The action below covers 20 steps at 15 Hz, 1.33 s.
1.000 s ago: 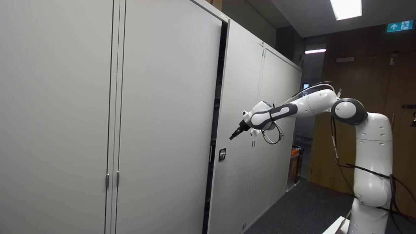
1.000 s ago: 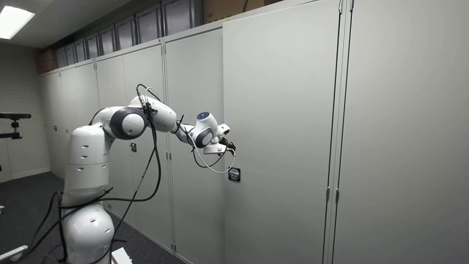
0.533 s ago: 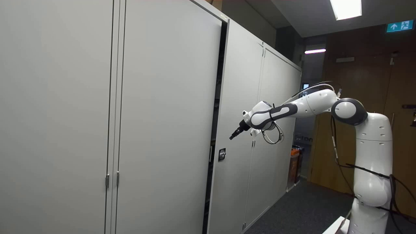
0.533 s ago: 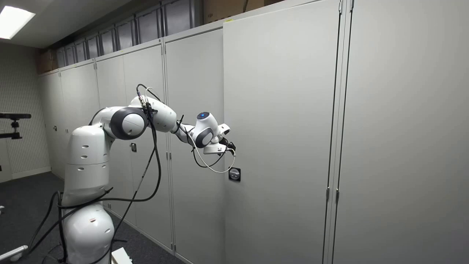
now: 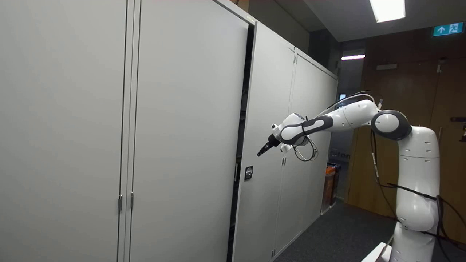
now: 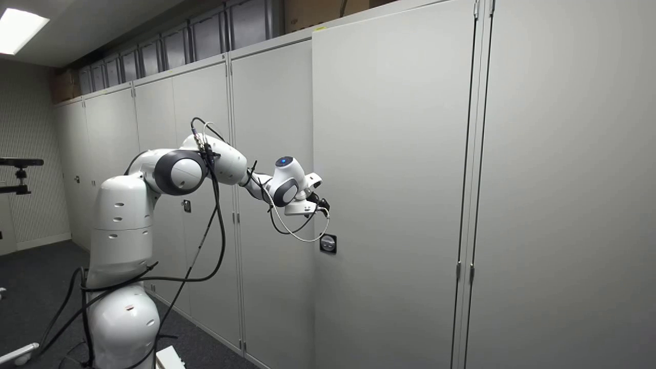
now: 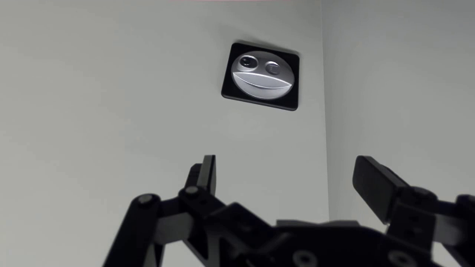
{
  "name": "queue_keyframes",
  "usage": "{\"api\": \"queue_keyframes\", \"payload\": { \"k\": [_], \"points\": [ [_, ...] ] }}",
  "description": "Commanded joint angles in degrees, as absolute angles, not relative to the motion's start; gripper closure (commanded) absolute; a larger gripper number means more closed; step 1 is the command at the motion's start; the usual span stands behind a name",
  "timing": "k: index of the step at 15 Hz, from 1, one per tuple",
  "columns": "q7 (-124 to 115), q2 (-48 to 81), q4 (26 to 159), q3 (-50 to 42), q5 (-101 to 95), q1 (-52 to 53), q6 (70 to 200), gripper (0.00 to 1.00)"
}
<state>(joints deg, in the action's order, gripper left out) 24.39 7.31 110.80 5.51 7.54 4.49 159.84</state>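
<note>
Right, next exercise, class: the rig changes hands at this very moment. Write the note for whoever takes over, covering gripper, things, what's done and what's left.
Gripper: open, jaws well apart, holding nothing; it hovers in front of the cabinet door.
Latch: on that door, near its free edge; in both exterior views the gripper shows higher than it.
Done: the door stands slightly ajar on its latch side.
Left: probably the handling of latch or door, since neither is gripped yet.
</note>
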Motion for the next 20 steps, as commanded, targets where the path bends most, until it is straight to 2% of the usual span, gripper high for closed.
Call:
{"api": "queue_keyframes", "payload": {
  "k": [1, 20],
  "points": [
    [24.39, 7.31, 110.80, 5.51, 7.54, 4.49, 159.84, 0.00],
    [21.15, 18.54, 98.61, 4.78, 7.05, 4.88, 164.31, 0.00]
  ]
}}
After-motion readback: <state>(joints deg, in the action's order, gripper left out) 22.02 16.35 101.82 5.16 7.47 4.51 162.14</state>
